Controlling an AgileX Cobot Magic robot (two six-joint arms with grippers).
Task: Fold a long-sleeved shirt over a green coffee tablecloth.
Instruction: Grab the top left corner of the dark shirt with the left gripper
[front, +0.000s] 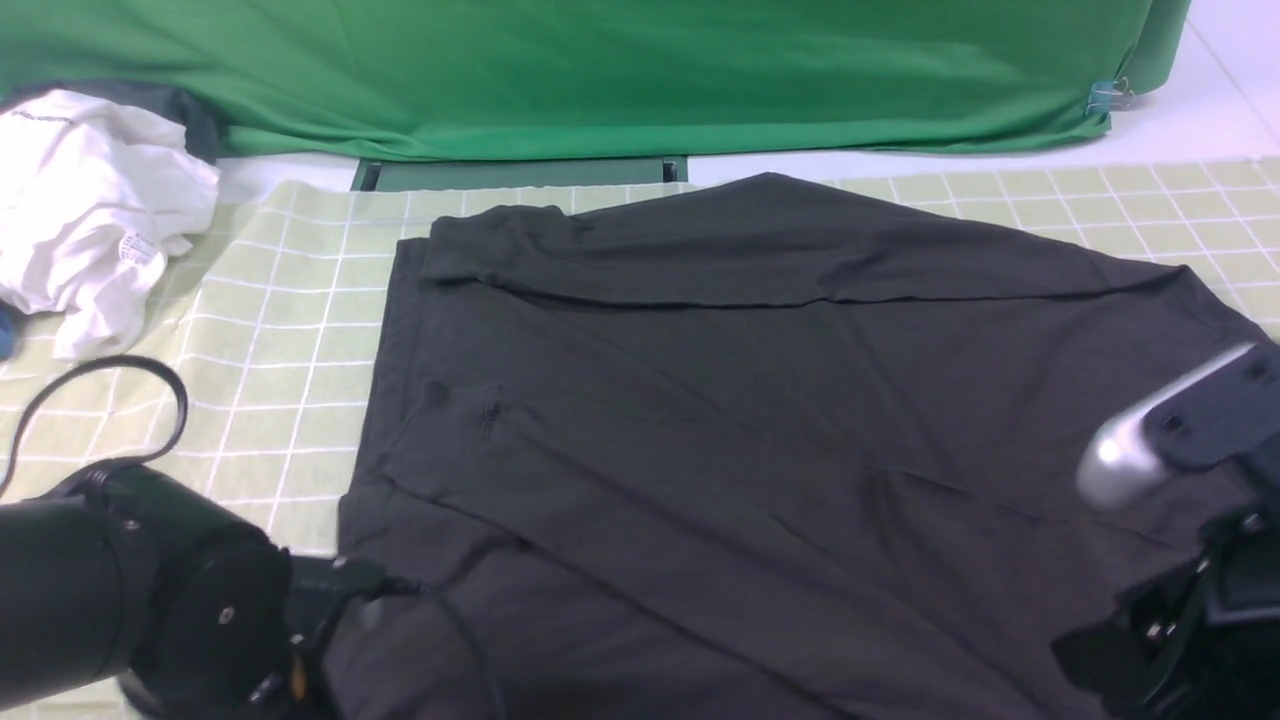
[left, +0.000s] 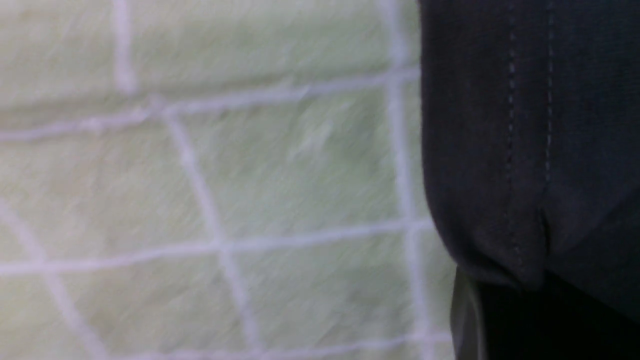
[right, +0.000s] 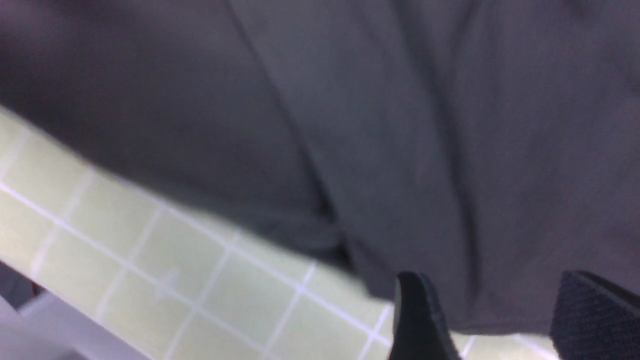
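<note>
Grippers: the left gripper (front: 345, 600) is clenched at the near left corner of the shirt (front: 760, 420). The right gripper (right: 505, 320) has its jaws apart, and the shirt's near right edge lies well below the fingertips (right: 420, 320).
Left hold: in the left wrist view the double-stitched hem (left: 530, 125) gathers into a pucker right at the gripper, so it seems to be pinching that corner. The fingers themselves are not clearly shown.
Right hold: nothing is grasped yet, and the fabric lies loose under the open jaws.
Shirt position: it is spread over the checked tablecloth (front: 290, 330), directly ahead of both arms and filling the middle of the front view. A band is already folded over along its far side.
Key relation: the near hem runs crosswise from one gripper to the other, and the rest of the shirt stretches away from the robot. Each arm is nearest its own corner. By my judgement, the next fold would carry the hem forward, once the right jaws close.
Surroundings: a crumpled white garment (front: 90, 200) lies at far left, a deep-green backdrop (front: 600, 70) hangs behind, and a blue clip (front: 1105, 97) sits on the backdrop's right corner.
Writing: no logo or neck label shows on the shirt. The tag (front: 137, 247) on the white garment carries print too small to read.
</note>
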